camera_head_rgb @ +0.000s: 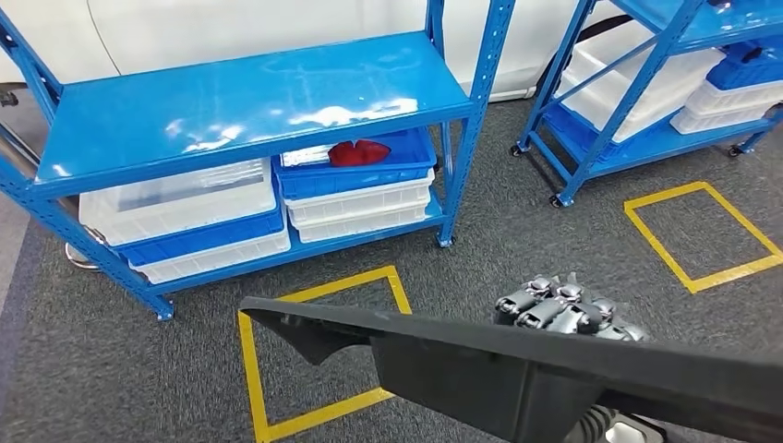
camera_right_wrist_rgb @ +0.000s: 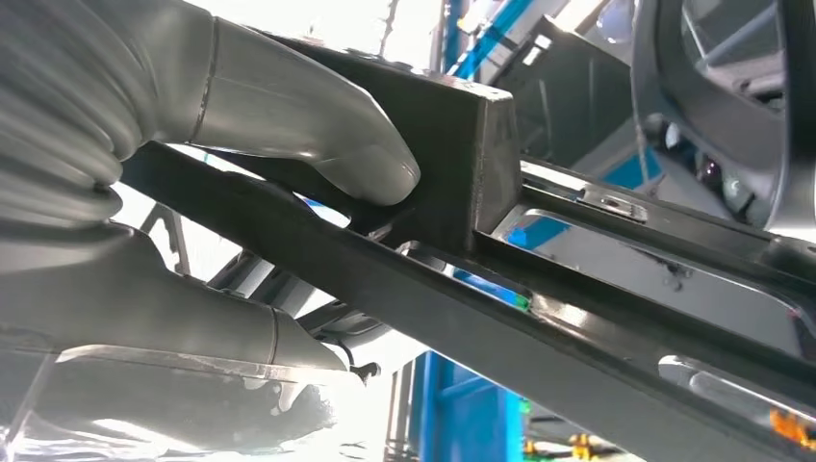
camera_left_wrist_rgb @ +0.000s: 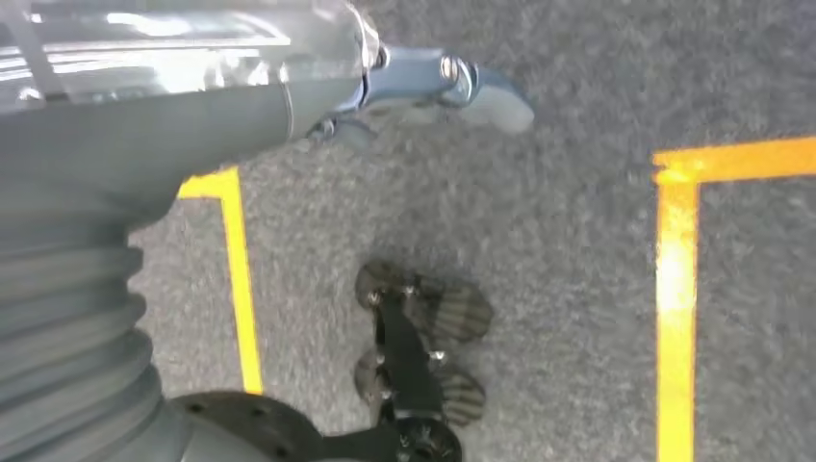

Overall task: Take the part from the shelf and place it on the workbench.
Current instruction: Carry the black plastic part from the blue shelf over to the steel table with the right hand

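While the long black part (camera_head_rgb: 517, 369) is gripped by the right hand (camera_right_wrist_rgb: 241, 173), a red item (camera_head_rgb: 358, 152) is held in the blue bin (camera_head_rgb: 406, 166); the left hand is open and empty.

The part (camera_head_rgb: 517, 369) spans the foreground, held in the right hand (camera_head_rgb: 563, 309), above the floor (camera_head_rgb: 517, 249). Behind it stands a shelf rack (camera_head_rgb: 249, 92) with stacked bins (camera_head_rgb: 355, 198) on its lower shelf. A second rack (camera_head_rgb: 646, 83) stands to the right. A taped square (camera_head_rgb: 319, 355) lies before each rack.

No readable text — no labels, brands or numbers.
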`<state>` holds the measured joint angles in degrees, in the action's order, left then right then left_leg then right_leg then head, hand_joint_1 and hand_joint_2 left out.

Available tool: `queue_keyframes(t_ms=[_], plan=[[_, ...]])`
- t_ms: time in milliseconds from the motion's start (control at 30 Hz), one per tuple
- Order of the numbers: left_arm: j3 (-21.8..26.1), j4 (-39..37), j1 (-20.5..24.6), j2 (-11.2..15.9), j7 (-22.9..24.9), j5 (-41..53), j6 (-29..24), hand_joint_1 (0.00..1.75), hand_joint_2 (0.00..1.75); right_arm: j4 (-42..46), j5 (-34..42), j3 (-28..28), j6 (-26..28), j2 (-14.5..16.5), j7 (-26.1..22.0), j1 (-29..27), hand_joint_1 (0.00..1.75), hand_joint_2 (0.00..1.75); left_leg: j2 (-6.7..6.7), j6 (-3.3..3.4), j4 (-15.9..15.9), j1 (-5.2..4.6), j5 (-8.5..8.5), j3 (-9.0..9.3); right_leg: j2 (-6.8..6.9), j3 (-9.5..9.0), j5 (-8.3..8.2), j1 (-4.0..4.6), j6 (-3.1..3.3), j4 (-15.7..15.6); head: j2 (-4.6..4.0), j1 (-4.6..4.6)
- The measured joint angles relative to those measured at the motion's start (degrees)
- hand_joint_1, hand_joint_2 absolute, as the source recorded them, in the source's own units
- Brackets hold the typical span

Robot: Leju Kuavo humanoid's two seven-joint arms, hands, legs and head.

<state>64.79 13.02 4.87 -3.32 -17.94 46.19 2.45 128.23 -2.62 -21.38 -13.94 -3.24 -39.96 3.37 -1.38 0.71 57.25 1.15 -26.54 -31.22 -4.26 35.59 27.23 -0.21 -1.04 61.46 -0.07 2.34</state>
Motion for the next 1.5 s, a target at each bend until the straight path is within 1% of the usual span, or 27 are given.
queue_keyframes(t_ms=[67,100,167,200,300,367,433,500,567,600,633,667,733,800,867,933,967,1033,1067,1133,1167,1200,1267,1333,1367,1433,1500], plan=[[-0.2,0.0,-0.1,-0.2,0.0,0.1,0.1,0.00,1.75,0.4,-0.1,-0.9,1.2,-0.9,0.0,0.3,1.75,1.75,1.43,0.38,-0.1,-0.12,0.08,-0.05,2.78,3.22,3.61,-0.19,-0.50,6.9,0.01,-0.01],[-0.3,0.0,-0.1,-0.3,0.0,0.1,0.2,0.00,1.75,0.4,-0.1,-1.1,1.4,-1.2,0.0,0.4,1.75,1.75,2.19,0.42,-0.1,-0.19,0.07,-0.10,3.36,4.89,5.00,-0.34,-0.69,10.4,0.01,-0.01],[-0.3,0.0,-0.2,-0.7,-0.1,0.1,0.5,0.00,1.75,0.5,0.1,-1.5,1.7,-1.8,0.0,0.4,1.75,1.75,3.62,0.38,-0.1,-0.22,0.02,-0.11,3.86,5.79,4.87,-0.52,-0.86,12.5,0.01,-0.01],[-0.4,0.0,-0.1,-0.9,-0.1,0.2,0.7,0.00,1.75,0.5,0.3,-1.5,1.7,-2.0,0.0,0.5,1.75,1.75,4.25,0.32,-0.1,-0.22,-0.02,-0.06,4.17,4.46,3.33,-0.54,-0.80,10.2,0.01,-0.01],[-0.6,-0.1,0.1,-1.9,0.8,0.7,0.7,0.00,1.75,0.9,0.6,-1.6,1.5,-2.3,0.0,0.3,1.75,1.75,5.72,-0.19,0.0,-0.51,-0.29,0.29,7.30,-1.71,-0.99,0.03,0.16,-1.3,0.01,0.00],[-0.7,-0.1,0.1,-2.4,2.4,0.9,-0.1,0.00,1.75,1.3,0.5,-1.6,1.6,-2.4,0.0,-0.5,1.75,1.75,6.59,-0.77,0.1,-0.76,-0.49,0.45,7.93,-2.57,-1.10,0.52,0.97,-3.5,0.01,0.01],[-0.7,-0.1,0.1,-2.8,4.2,0.8,-1.5,0.00,1.75,1.8,0.8,-1.6,1.6,-2.5,0.0,-1.7,1.75,1.75,7.24,-1.44,0.1,-0.73,-0.81,0.71,6.64,-2.50,-1.38,0.38,1.66,-3.7,0.00,0.00],[-0.6,-0.1,0.1,-2.9,5.6,0.7,-2.8,0.00,1.75,2.0,1.7,-1.6,1.4,-2.8,0.0,-2.0,1.75,1.75,5.56,-2.01,2.4,-0.57,-2.69,-0.04,5.43,-2.61,-1.79,0.01,2.38,-4.1,0.00,0.00],[-0.6,-0.2,-0.2,-2.8,6.3,0.6,-3.4,0.00,1.75,1.9,3.2,-1.4,0.7,-3.1,0.0,-1.5,1.75,1.75,2.99,-2.33,9.2,-0.42,-6.46,-3.04,4.20,-2.50,-2.03,-0.11,2.82,-4.2,0.00,0.01],[-0.6,-0.2,-0.3,-2.7,6.4,0.6,-3.4,0.00,1.75,1.7,3.9,-1.2,0.0,-3.2,0.0,-1.3,1.75,1.75,2.40,-2.42,13.1,-0.40,-8.06,-4.89,3.52,-2.41,-2.08,-0.07,2.91,-4.2,0.00,0.01],[-0.5,-0.2,-0.4,-2.5,6.4,0.6,-3.4,0.00,1.75,1.5,4.5,-0.8,-1.0,-3.3,0.0,-1.1,1.75,1.75,2.13,-2.47,15.9,-0.40,-8.76,-6.26,2.80,-2.38,-2.10,-0.03,2.94,-4.1,0.00,0.01],[-0.5,-0.2,-0.5,-2.3,6.3,0.5,-3.3,0.00,1.75,1.4,5.1,-0.3,-2.3,-3.3,0.0,-1.1,1.75,1.75,2.01,-2.45,16.6,-0.40,-8.29,-6.71,2.09,-2.40,-2.11,0.00,2.94,-4.1,0.00,0.01],[-0.4,-0.2,-0.5,-1.8,5.9,0.3,-3.1,0.00,1.75,1.2,5.5,1.2,-5.5,-2.8,0.0,-1.3,1.75,1.75,1.32,-2.21,11.4,-0.40,-4.38,-4.55,0.68,-2.56,-2.06,0.01,2.83,-3.9,0.00,0.01],[-0.3,-0.2,-0.4,-1.2,5.3,0.1,-3.1,0.00,1.75,1.2,5.5,2.6,-8.0,-1.7,0.0,-1.9,1.75,1.75,-1.61,-1.72,3.7,-0.28,-1.04,-1.19,-0.61,-2.40,-1.96,0.01,2.44,-3.6,0.00,0.01],[-0.2,-0.2,-0.5,-0.9,4.9,0.1,-3.2,0.00,1.75,1.5,5.4,3.6,-9.9,-0.3,0.0,-2.8,1.75,1.75,-3.46,-1.33,0.6,-0.33,-0.47,0.09,-1.79,-1.83,-2.10,-0.19,1.74,-3.3,0.00,0.00],[-0.1,-0.2,-0.4,-0.8,4.6,0.1,-3.2,0.00,1.75,2.1,5.4,4.7,-11.6,1.1,0.0,-3.6,1.75,1.75,-2.32,-0.87,0.1,-0.30,-0.31,0.17,-2.92,-1.40,-2.36,-0.41,0.95,-3.3,0.01,0.01],[-0.1,-0.2,-0.3,-0.8,4.4,0.1,-3.0,0.00,1.75,2.4,5.5,5.3,-12.3,1.8,0.0,-3.8,1.75,1.75,-1.62,-0.54,-0.1,-0.18,-0.13,0.25,-2.49,-1.16,-2.12,-0.35,0.61,-3.0,0.01,0.01],[-0.1,-0.2,-0.1,-0.7,4.1,0.2,-2.4,0.00,1.75,2.7,5.8,6.4,-13.4,2.9,0.0,-3.9,1.75,1.75,-0.04,0.06,-0.6,0.04,0.14,0.39,0.31,0.67,0.20,-0.20,0.14,0.7,0.01,-0.01],[-0.1,-0.2,-0.1,-0.6,4.0,0.2,-2.2,0.00,1.75,2.7,5.9,7.0,-13.8,3.4,0.0,-3.9,1.75,1.75,0.74,0.22,-0.6,-0.09,0.12,0.40,2.06,2.38,2.07,-0.19,-0.06,4.2,0.01,-0.01],[-0.1,-0.2,-0.2,-0.6,4.0,0.3,-1.9,0.00,1.75,2.7,6.0,7.9,-14.3,4.2,0.0,-4.1,1.75,1.75,2.43,0.38,-0.6,-0.28,0.03,0.35,3.53,5.77,4.87,-0.45,-0.37,11.2,0.01,-0.01],[-0.1,-0.2,-0.2,-0.5,4.0,0.4,-1.8,0.00,1.75,2.7,6.1,8.3,-14.4,4.6,0.0,-4.1,1.75,1.75,3.28,0.37,-0.6,-0.34,-0.03,0.35,3.81,6.34,4.89,-0.56,-0.46,12.5,0.01,-0.01],[-0.1,-0.2,-0.2,-0.5,4.0,0.4,-1.7,0.00,1.75,2.7,6.1,8.6,-14.5,4.8,0.0,-4.2,1.75,1.75,4.05,0.31,-0.6,-0.37,-0.10,0.40,4.08,5.59,3.79,-0.64,-0.47,11.3,0.01,-0.01],[-0.1,-0.2,-0.1,-0.5,4.0,0.4,-1.6,0.00,1.75,2.7,6.2,9.1,-14.7,5.2,0.0,-4.3,1.75,1.75,5.29,0.07,-0.6,-0.42,-0.28,0.66,5.65,1.25,0.36,-0.55,-0.17,3.4,0.00,-0.01],[-0.1,-0.2,0.1,-0.5,4.0,0.5,-1.5,0.00,1.75,2.8,6.2,9.4,-14.7,5.5,0.0,-4.3,1.75,1.75,6.20,-0.44,-0.5,-0.62,-0.51,0.94,7.52,-2.08,-1.36,-0.13,0.47,-2.8,0.00,0.00],[-0.1,-0.2,0.1,-0.5,4.1,0.6,-1.5,0.00,1.75,2.8,6.1,9.5,-14.5,5.7,0.0,-4.3,1.75,1.75,6.66,-0.77,-0.6,-0.69,-0.60,1.09,7.91,-2.56,-1.38,0.10,0.81,-3.8,0.00,0.00],[-0.1,-0.2,0.2,-0.4,4.6,1.1,-1.6,0.00,1.75,2.9,5.7,9.7,-13.7,6.0,0.0,-4.7,1.75,1.75,7.50,-1.46,-0.8,-0.72,-0.76,1.45,6.83,-2.50,-1.51,0.19,1.42,-3.9,0.01,0.00],[-0.1,-0.2,0.4,-0.2,5.6,1.6,-2.1,0.00,1.75,3.4,4.4,9.8,-11.8,6.3,0.0,-5.2,1.75,1.75,6.18,-2.05,0.4,-0.58,-1.93,1.29,5.79,-2.74,-1.84,-0.13,2.07,-4.5,0.01,0.00]])
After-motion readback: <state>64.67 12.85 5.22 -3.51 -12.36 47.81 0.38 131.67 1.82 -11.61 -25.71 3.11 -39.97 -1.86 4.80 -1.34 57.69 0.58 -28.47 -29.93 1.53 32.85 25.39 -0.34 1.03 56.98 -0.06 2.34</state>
